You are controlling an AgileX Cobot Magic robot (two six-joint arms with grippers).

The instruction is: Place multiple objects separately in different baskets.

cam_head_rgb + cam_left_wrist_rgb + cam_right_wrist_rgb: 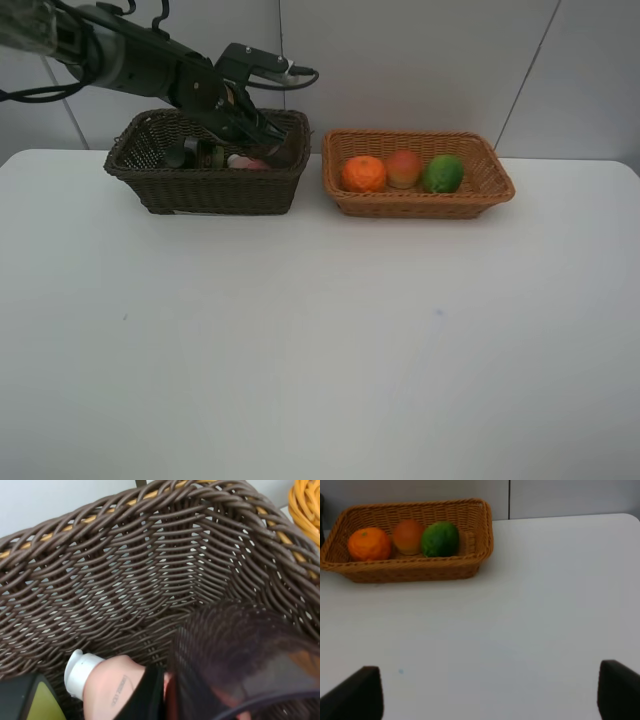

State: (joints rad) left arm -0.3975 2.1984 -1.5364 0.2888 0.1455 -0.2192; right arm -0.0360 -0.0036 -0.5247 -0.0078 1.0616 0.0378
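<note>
Exterior high: the left gripper reaches into the dark basket at eleven o'clock, grasping the mauve cup beside the pink bottle. The tangerine, peach and lime sit in the tan basket at one o'clock. The right gripper hangs released.

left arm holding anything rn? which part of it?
Cannot tell. Left end effector sits inside the dark basket right at the mauve cup; the contact is hidden. Right holds nothing.
</note>
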